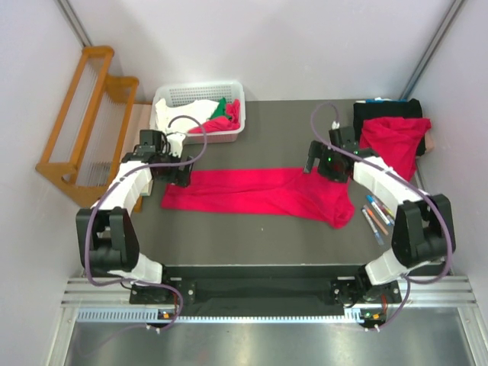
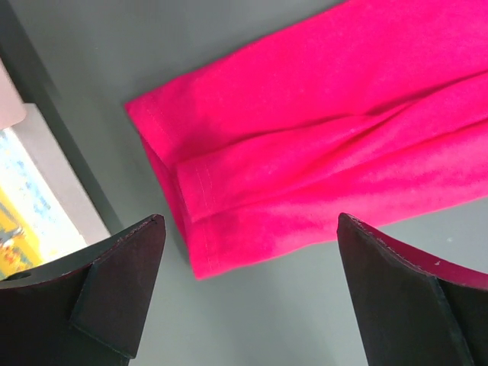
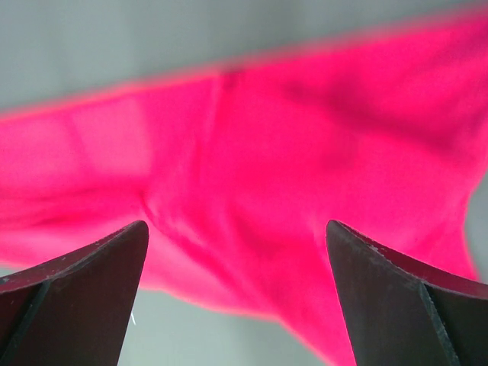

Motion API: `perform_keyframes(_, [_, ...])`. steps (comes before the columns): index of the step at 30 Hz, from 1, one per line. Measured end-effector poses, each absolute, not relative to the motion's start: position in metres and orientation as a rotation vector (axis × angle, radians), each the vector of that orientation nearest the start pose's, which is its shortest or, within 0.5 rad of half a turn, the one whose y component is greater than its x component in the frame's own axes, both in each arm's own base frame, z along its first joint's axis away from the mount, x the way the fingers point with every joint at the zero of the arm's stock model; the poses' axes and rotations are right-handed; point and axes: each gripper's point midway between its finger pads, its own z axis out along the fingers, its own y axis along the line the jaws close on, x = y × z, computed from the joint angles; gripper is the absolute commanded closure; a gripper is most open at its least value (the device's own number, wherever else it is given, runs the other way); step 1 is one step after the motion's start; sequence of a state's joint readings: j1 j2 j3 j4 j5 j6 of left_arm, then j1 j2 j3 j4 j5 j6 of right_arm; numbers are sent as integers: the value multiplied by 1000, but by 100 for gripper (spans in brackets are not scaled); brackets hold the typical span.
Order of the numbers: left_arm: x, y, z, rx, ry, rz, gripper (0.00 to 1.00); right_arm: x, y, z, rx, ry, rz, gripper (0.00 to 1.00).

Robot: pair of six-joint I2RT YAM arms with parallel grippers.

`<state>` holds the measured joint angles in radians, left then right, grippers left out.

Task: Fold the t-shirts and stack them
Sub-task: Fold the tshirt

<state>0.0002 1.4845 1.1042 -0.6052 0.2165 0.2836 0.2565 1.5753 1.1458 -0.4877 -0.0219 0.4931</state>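
Observation:
A crimson t-shirt point(image 1: 259, 191), folded lengthwise into a long band, lies flat across the middle of the dark table. My left gripper point(image 1: 180, 174) is open and empty just above the band's left end; the left wrist view shows the hemmed corner point(image 2: 305, 152) between the two fingers point(image 2: 122, 282). My right gripper point(image 1: 313, 162) is open and empty over the band's right end, where the cloth point(image 3: 259, 152) spreads wider. A second red t-shirt point(image 1: 393, 139) lies crumpled at the back right. More red cloth point(image 1: 230, 120) shows in the basket.
A white basket point(image 1: 200, 92) at the back left holds white, green and red cloth. A folded black cloth point(image 1: 386, 108) sits under the crumpled shirt. Several markers point(image 1: 377, 213) lie by the right edge. A wooden rack point(image 1: 84, 114) stands left of the table.

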Motion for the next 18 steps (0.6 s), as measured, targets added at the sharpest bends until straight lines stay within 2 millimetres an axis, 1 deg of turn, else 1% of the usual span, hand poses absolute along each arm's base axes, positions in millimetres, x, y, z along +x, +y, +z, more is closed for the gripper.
perform_keyframes(3, [358,-28,96,444,2513,-170,1,334,127,101,272,2551,360,0])
perform_keyframes(7, [362,-33,67,465,2573,-193,1,302,127,97,271,2578,373,0])
perform_keyframes(9, [363,-36,55,475,2596,-201,1,295,125,96,275,2583,371,0])
perform_keyframes(12, [364,-38,44,485,2618,-209,1,294,124,96,287,2583,367,0])
perform_keyframes(16, [371,-39,41,486,2616,-208,1,295,125,95,299,2578,373,0])
perform_keyframes(18, [378,-39,43,486,2600,-199,1,293,125,91,307,2585,372,0])
